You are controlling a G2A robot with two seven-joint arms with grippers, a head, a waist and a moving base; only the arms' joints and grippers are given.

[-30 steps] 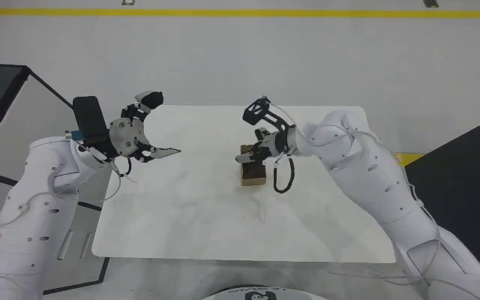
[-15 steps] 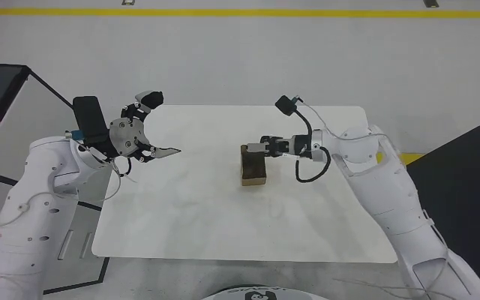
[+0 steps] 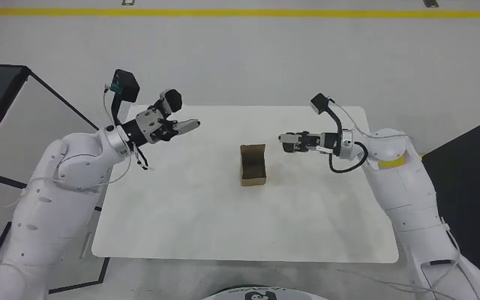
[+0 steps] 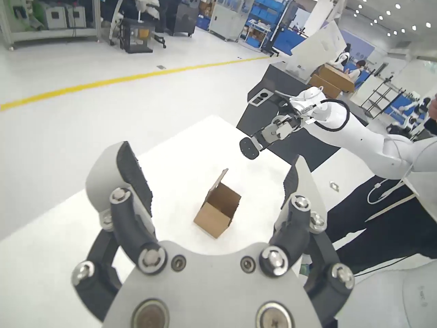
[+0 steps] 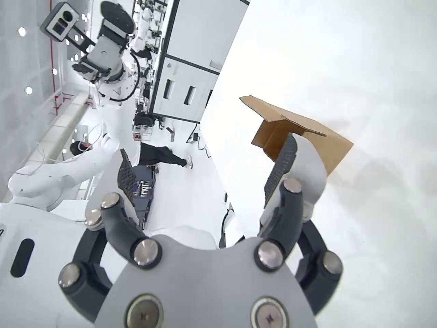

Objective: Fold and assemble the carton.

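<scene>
A small brown carton [image 3: 253, 165] stands near the middle of the white table [image 3: 187, 217], its top open and one flap raised. It also appears in the left wrist view [image 4: 218, 210] and the right wrist view [image 5: 300, 138]. My right gripper [image 3: 286, 141] hovers open a short way right of the carton, apart from it, with nothing between its fingers [image 5: 283, 158]. My left gripper [image 3: 184, 124] is open over the table's far left corner, well away from the carton and pointing toward it [image 4: 218, 175].
The white table has a light grey cabinet with black edges [image 3: 15, 86] off its left side and a dark surface [image 3: 457, 161] off its right. A yellow floor line [image 3: 240, 12] runs behind the table.
My right gripper has drawn back from the carton to the right. The carton's top now stands open. My left gripper has swung down a little, farther back and slightly inward.
</scene>
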